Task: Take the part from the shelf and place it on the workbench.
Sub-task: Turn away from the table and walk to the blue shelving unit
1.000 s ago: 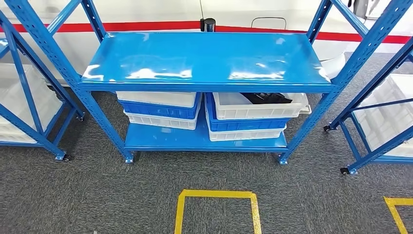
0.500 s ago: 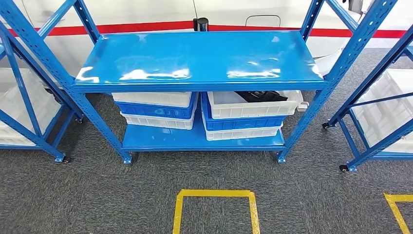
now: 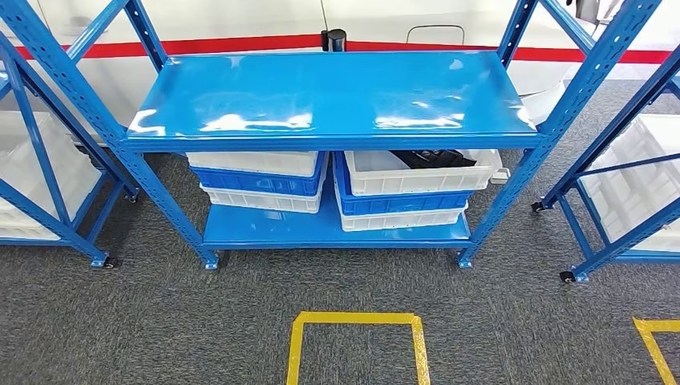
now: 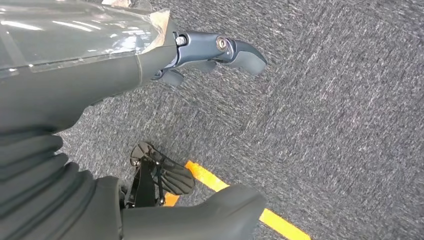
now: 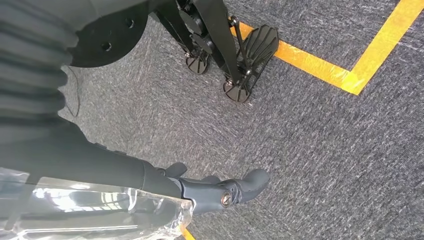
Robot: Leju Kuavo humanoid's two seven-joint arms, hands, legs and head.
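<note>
The part [image 3: 434, 158], a black object, is seen lying in the top white bin [image 3: 425, 180] of the right-hand stack on the lower shelf [image 3: 329, 230] of the blue rack [image 3: 329, 96]. Only a portion of it is visible beneath the front edge of the upper shelf, so its shape cannot be made out. That white bin is stacked on a blue bin [image 3: 401, 200], which rests on another white bin [image 3: 401, 219]. Just beside it, toward the left end of the lower shelf, a second stack [image 3: 261, 180] of white, blue and white bins is placed. The upper shelf is a glossy blue surface. The rack is stood on grey carpet [image 3: 160, 321], with a yellow taped square [image 3: 357, 345] marked on the floor in front of it. Further blue racks holding white bins are set at either side.

The left hand [image 4: 210, 52] is held above the carpet, its fingers spread and nothing held. The right hand [image 5: 220, 190] is likewise held over the carpet near a yellow tape line [image 5: 320, 62], fingers apart and holding nothing.
</note>
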